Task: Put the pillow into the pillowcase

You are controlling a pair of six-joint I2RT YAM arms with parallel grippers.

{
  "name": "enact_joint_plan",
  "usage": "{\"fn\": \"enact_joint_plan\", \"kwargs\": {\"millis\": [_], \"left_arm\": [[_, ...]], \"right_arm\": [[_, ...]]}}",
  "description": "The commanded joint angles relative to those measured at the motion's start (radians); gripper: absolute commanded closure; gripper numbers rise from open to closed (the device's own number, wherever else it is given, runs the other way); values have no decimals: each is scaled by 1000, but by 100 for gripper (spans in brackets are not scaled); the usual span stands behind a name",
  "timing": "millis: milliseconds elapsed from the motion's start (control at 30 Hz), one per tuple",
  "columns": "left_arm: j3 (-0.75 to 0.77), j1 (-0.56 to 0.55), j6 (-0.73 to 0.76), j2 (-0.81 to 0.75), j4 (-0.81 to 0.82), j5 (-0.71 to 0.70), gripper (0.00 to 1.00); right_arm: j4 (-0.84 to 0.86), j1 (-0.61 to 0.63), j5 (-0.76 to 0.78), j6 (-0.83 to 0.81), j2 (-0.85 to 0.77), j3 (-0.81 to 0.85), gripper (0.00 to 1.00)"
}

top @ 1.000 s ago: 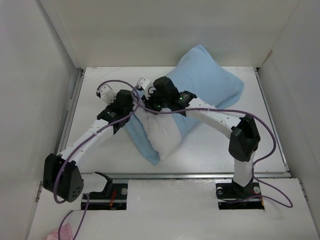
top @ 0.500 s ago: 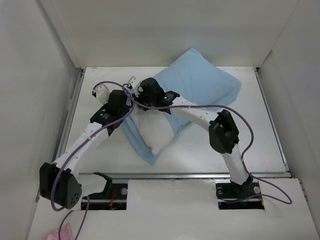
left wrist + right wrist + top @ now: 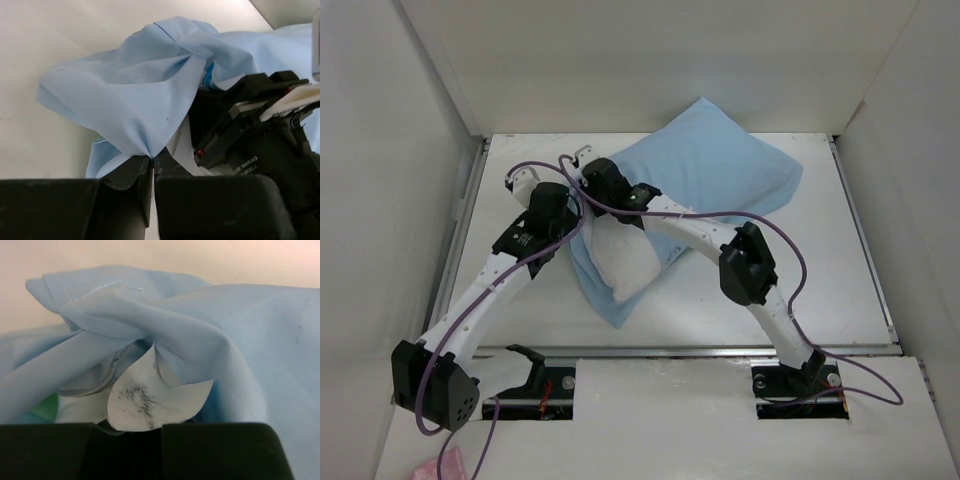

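Mostly sleeved: plump white pillow (image 3: 620,265) in thin, creased light-blue pillowcase (image 3: 720,170).

The left arm (image 3: 490,285) and the right arm (image 3: 690,222) look the same: long white tubes joined by fat black lumps. A thin purple cable (image 3: 803,268) loops along each one. The right arm has a black plate (image 3: 790,385) at its foot. The left gripper (image 3: 152,165) has flat black fingers. A black casing (image 3: 260,165) has tiny white letters and a red dot.

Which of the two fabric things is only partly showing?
The white pillow; its near end pokes out of the blue pillowcase, which covers the rest.
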Motion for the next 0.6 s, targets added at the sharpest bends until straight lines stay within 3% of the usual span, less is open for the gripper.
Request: {"fn": "enact_joint_plan", "kwargs": {"millis": [0,133,167,200,300,333,367,433,500,567], "left_arm": [[15,14,43,-109,207,21,100],[2,14,52,-145,207,40,100],[-7,14,52,-157,207,40,100],[-7,14,52,-157,191,40,100],[-34,14,52,-175,190,51,100],[-47,14,52,-175,199,76,100],[-57,14,52,-186,199,87,100],[-77,14,43,-186,210,87,100],[-78,14,43,-159,210,77,100],[-78,14,43,-149,197,68,100]], "right_arm": [[-59,-46,62,164,85,11,97],[59,-37,118,262,75,20,96],[83,-37,147,298,62,-10,89],[152,-37,169,377,24,-45,74],[333,-37,157,443,-93,-238,74],[467,-37,141,497,-122,-283,74],[547,-37,53,497,-150,-329,71],[731,-37,-71,487,-213,-430,45],[755,-37,-241,436,-237,-431,37],[723,-37,-364,322,-283,-419,18]]}}
